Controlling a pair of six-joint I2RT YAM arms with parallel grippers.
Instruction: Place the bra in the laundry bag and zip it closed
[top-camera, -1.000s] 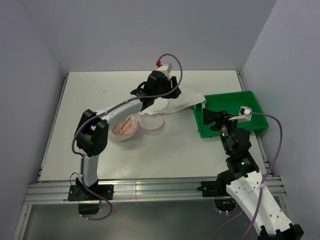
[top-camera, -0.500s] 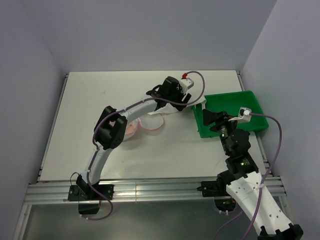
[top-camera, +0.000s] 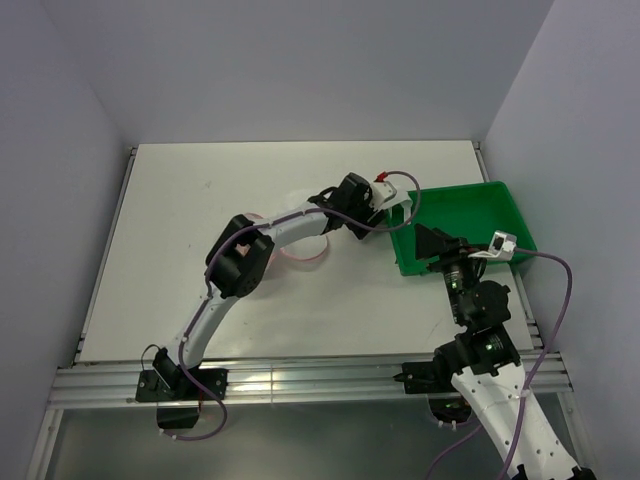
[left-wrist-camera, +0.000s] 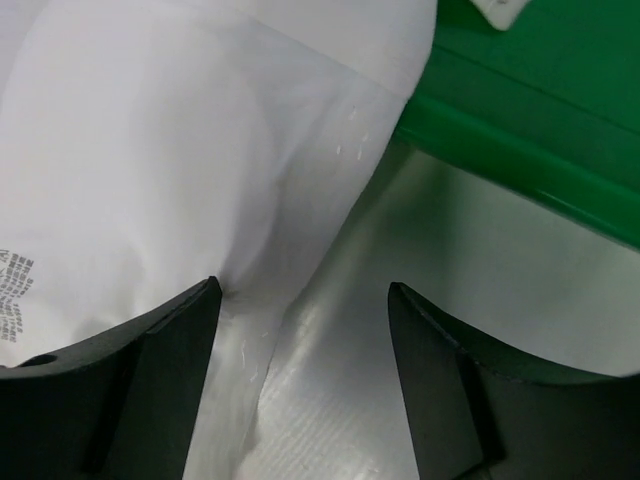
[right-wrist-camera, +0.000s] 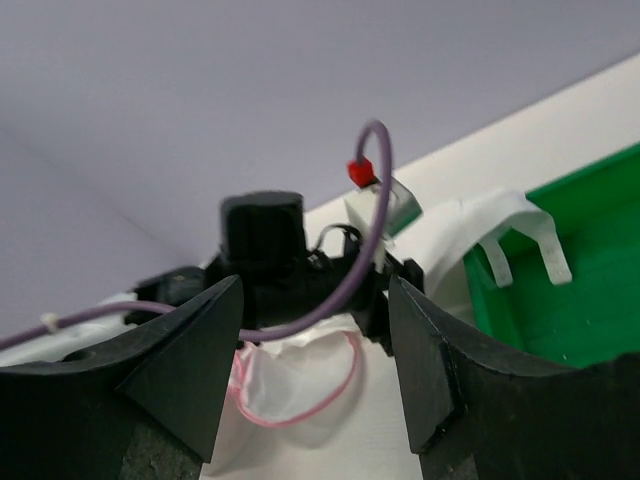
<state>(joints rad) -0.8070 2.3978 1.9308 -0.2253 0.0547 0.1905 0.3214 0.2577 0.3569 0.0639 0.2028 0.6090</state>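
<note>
The laundry bag (top-camera: 305, 250) is white mesh with a pink zip rim and lies mid-table under my left arm. Its cloth reaches right to the green tray. In the right wrist view the bag (right-wrist-camera: 300, 385) shows an open pink rim loop. My left gripper (top-camera: 388, 207) is open and low over the bag's right end beside the tray. In the left wrist view (left-wrist-camera: 305, 290) its left finger touches the white mesh (left-wrist-camera: 180, 160), with bare table between the jaws. My right gripper (top-camera: 430, 243) is open and empty at the tray's near left corner (right-wrist-camera: 315, 283). The bra is hidden under the left arm.
A green plastic tray (top-camera: 500, 195) stands at the right of the table; its wall also shows in the left wrist view (left-wrist-camera: 540, 110). White strap loops (right-wrist-camera: 520, 245) of the bag hang over the tray's left rim. Walls close in the back and both sides.
My left arm has swung right, from above the bag's middle to the tray's left edge, and its elbow now covers the bra. My right wrist has shifted slightly right.
</note>
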